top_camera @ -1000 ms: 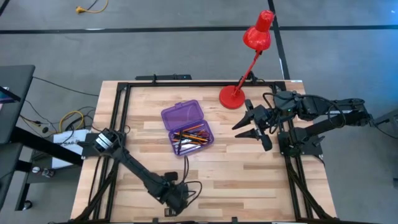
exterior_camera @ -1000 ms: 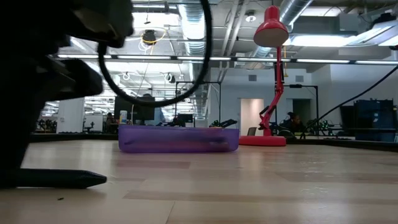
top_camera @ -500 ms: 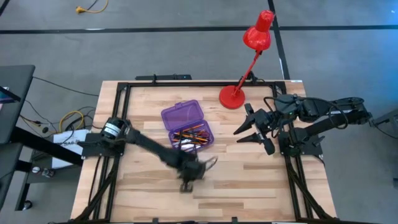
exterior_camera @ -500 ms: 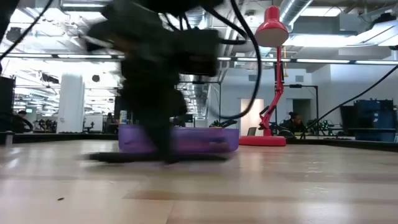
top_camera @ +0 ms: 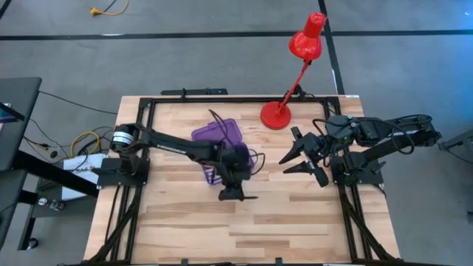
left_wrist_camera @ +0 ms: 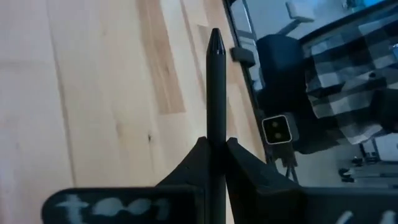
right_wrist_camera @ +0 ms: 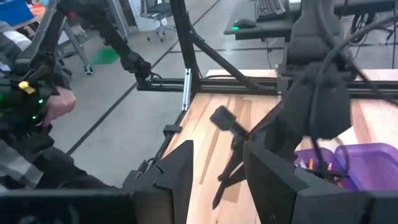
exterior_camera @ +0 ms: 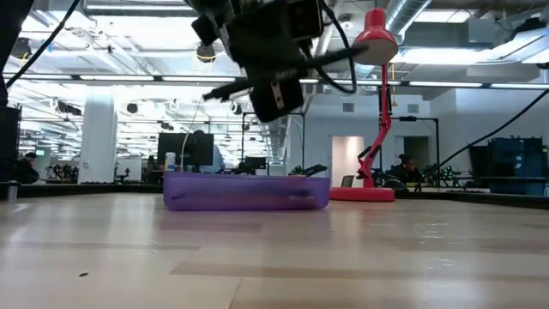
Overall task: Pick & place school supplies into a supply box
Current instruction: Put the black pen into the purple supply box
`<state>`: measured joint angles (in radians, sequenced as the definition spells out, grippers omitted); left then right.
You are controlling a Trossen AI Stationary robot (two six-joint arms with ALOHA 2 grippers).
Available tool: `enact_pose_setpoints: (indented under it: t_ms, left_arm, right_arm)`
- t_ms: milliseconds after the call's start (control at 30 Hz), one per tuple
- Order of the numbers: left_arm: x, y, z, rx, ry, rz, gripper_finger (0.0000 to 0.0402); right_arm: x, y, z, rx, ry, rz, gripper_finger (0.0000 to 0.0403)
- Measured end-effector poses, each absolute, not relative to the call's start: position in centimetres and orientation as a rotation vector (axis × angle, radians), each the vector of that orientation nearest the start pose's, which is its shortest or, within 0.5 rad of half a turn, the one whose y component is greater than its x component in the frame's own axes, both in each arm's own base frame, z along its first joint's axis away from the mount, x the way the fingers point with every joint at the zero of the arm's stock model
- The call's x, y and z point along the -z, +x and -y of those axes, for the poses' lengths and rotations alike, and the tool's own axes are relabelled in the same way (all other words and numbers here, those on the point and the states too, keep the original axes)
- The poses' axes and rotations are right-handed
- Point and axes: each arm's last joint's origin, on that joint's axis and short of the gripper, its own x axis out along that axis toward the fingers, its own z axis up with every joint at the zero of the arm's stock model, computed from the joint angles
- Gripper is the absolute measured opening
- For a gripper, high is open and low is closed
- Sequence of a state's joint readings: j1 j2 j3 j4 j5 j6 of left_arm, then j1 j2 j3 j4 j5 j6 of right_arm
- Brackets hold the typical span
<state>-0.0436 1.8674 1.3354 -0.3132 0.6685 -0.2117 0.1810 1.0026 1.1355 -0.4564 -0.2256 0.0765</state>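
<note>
1. the item in transit is a slim black pen [left_wrist_camera: 216, 93], running up the middle of the left wrist view. in the high view it shows as a thin dark line at lower centre, just below the arm's wrist.
2. you will find it light, rigid and smooth-barrelled; judged likely to pivot or slip if pinched near one end. the present hold sits well back from the tip, leaving a long free end, so expect it to swing on contact with a wall of the box.
3. the left gripper [left_wrist_camera: 216, 144] is clamped fully onto the pen, both fingers pressed against the barrel.
4. the supply box [top_camera: 230, 131], translucent purple, lies at centre frame in the high view, partly covered by the left arm. the lid is laid open towards the upper edge. in the low view the box sits on the table at mid-frame, with the left wrist hanging above it.
5. orange pencils [right_wrist_camera: 310, 165] and dark pens are already in the box, seen at the lower right of the right wrist view. scissors cannot be made out.
6. the right gripper [top_camera: 305, 155] waits right of centre in the high view, fingers spread, holding nothing, well apart from the box.
7. a red desk lamp [top_camera: 290, 81] stands at upper right of the table, clear of the work.
</note>
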Motion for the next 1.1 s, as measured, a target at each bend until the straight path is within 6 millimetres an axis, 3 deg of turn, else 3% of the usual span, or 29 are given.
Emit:
enact_pose_setpoints:
  t_ms: [133, 600, 833, 933, 1100]
  left_arm:
    - [-22.4, 39.2, 1.7, 0.544, -0.442, -0.887, 0.0011]
    - [-21.0, 37.6, -3.3, 0.274, -0.304, -1.046, 0.0011]
    - [-20.7, 37.2, -4.6, 0.147, -0.225, -1.092, 0.0012]
    - [-20.7, 37.1, -5.1, 0.095, -0.212, -1.105, 0.0034]
    - [-20.6, 36.9, -5.3, 0.041, -0.185, -1.123, 0.0106]
  right_arm:
    - [-38.7, 19.9, -4.3, -0.389, 0.085, -0.341, 0.0134]
    - [-38.7, 19.9, -4.3, -0.372, 0.1, -0.345, 0.0134]
    - [-38.7, 19.9, -4.3, -0.372, 0.1, -0.345, 0.0134]
    - [-38.7, 19.9, -4.3, -0.371, 0.1, -0.345, 0.0134]
    - [-38.7, 19.9, -4.3, -0.371, 0.1, -0.345, 0.0134]
